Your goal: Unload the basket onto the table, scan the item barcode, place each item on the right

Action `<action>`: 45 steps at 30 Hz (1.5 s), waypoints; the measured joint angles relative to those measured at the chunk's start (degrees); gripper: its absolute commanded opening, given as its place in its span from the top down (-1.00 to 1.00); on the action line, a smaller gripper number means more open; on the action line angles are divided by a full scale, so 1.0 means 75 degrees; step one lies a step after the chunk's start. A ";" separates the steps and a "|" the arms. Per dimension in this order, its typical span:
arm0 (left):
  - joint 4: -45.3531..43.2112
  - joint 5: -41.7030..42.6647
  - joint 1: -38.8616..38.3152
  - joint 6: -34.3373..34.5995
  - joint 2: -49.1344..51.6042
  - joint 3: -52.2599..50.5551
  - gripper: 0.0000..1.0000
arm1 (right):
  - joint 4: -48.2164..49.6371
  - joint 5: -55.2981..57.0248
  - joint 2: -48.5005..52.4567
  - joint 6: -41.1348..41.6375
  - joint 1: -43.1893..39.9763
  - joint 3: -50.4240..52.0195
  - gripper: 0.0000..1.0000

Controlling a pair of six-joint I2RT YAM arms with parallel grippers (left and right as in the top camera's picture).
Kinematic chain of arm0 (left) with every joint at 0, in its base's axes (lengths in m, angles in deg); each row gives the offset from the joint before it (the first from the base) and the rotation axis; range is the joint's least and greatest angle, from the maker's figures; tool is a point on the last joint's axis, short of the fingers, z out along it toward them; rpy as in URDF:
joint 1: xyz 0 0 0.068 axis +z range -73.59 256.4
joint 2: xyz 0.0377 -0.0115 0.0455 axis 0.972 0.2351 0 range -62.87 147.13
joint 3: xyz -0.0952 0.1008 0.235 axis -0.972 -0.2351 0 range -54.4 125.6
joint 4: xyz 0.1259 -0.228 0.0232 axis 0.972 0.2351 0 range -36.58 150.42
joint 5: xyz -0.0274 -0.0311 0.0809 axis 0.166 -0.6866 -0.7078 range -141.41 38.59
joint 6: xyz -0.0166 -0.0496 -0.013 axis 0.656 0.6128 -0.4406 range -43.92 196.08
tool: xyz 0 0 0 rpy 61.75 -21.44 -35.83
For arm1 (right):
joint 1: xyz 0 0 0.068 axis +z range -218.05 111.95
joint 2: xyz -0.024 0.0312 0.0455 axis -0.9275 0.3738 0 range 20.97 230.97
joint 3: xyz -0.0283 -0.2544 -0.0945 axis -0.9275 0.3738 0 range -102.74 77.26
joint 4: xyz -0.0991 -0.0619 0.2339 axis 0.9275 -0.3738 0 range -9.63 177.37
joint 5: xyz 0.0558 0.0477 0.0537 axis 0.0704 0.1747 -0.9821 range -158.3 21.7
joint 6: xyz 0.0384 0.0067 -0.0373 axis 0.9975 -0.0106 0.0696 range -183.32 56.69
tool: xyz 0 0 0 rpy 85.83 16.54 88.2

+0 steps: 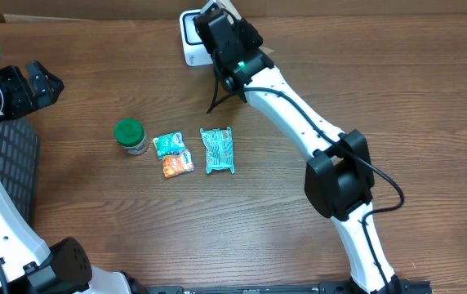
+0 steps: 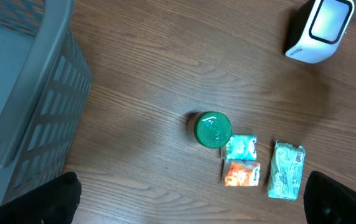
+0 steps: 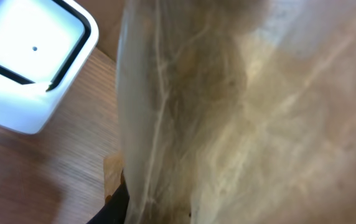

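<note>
Right gripper [image 1: 217, 28] clamped on translucent crinkly plastic packet [image 3: 228, 124], packet held just beside white box scanner with black-framed window [image 1: 191, 37] at wooden table's far edge, left gripper [image 1: 44, 82] fingers spread wide, nothing between them, near grey slatted plastic basket [image 2: 28, 93]

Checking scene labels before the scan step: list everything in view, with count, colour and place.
scanner: 1, white with black frame, far edge of table
jar: 1, green lid, mid-table
small teal packet: 1, teal, right of jar
orange packet: 1, orange, just nearer than small teal packet
large teal packet: 1, teal, right of both
pale packet: 1, pale and crinkly, fills right wrist view
basket: 1, grey, left side
table: 1, brown wood
left gripper: 1, black, open, near basket
right gripper: 1, black, shut on pale packet, at scanner
</note>
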 measured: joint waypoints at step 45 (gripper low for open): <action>-0.0006 0.0000 0.0000 0.0000 0.0000 0.0000 -0.99 | 0.3506 -0.0224 0.0720 -0.7169 -0.0213 0.0003 0.92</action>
